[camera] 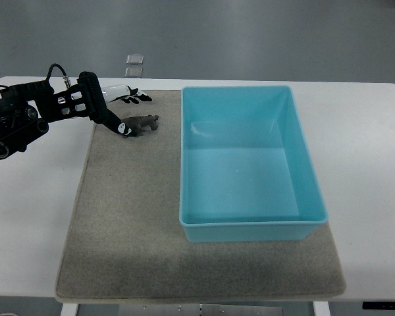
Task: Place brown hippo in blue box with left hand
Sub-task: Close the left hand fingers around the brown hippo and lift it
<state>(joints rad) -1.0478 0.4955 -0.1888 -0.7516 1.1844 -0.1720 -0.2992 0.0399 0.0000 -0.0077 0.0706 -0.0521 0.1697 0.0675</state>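
Observation:
The brown hippo (143, 124) lies on the grey mat (138, 217) just left of the blue box (250, 227), which stands open with nothing in it. My left hand (100, 112) reaches in from the left edge, black, with fingers stretched out and slanting down to the right. Its fingertips (122, 128) meet the hippo's left end, but they are not closed around it. The hippo rests on the mat. My right hand does not show.
The black-and-white thing at the mat's far edge is part of my left hand. The mat sits on a white table (362, 138). Two small square tiles (134, 64) lie on the floor beyond the table.

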